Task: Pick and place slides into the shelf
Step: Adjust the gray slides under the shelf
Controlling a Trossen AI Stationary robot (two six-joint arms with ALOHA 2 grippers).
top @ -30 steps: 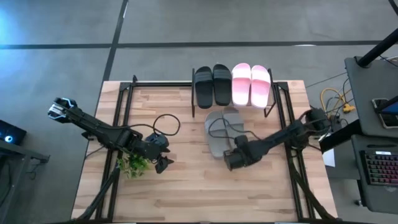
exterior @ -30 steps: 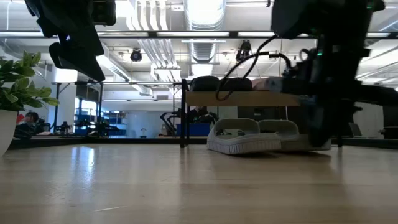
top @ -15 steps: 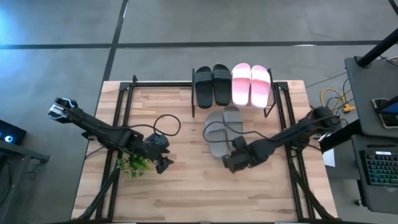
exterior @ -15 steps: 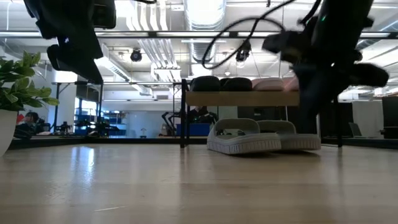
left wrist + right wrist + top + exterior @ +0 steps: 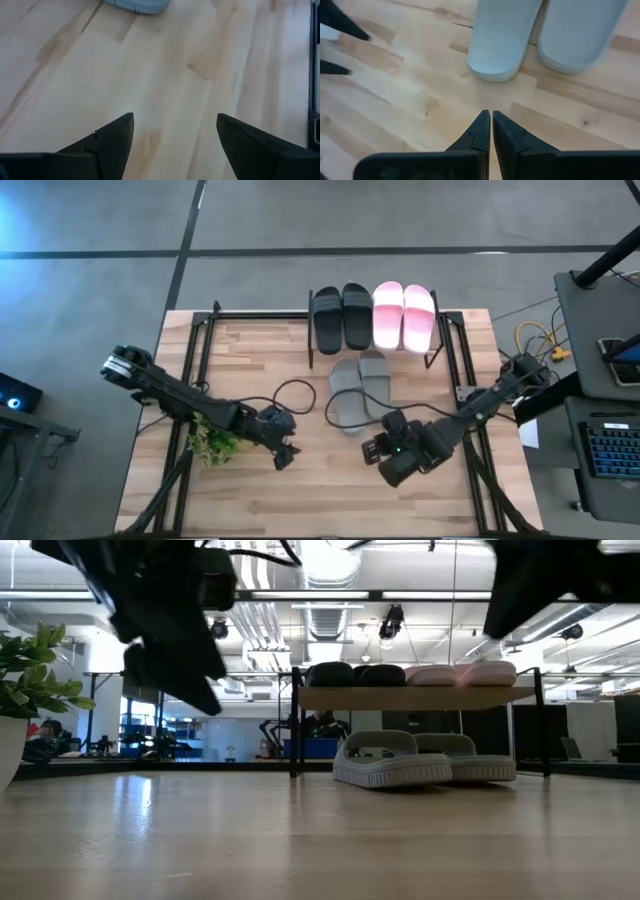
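Grey slides (image 5: 355, 387) are lying flat on the bench (image 5: 300, 500), side by side and touching, toes tucked under the shelf (image 5: 437, 345); their soles are smooth and round-ended, with wide moulded straps. Black slides (image 5: 341, 316) and pink slides (image 5: 404, 314) are sitting in pairs on the shelf's light wooden top, carried on thin black metal legs. Right pincer (image 5: 491, 131) is hanging over bare wood just short of the grey heels, fingers pressed together, gripping nothing. Left pincer (image 5: 172, 131) is hovering above the pale, straight-grained planks, fingers spread wide and empty. A leafy potted plant (image 5: 214, 444) is standing beside the left arm. Black cables are looping over both arms.
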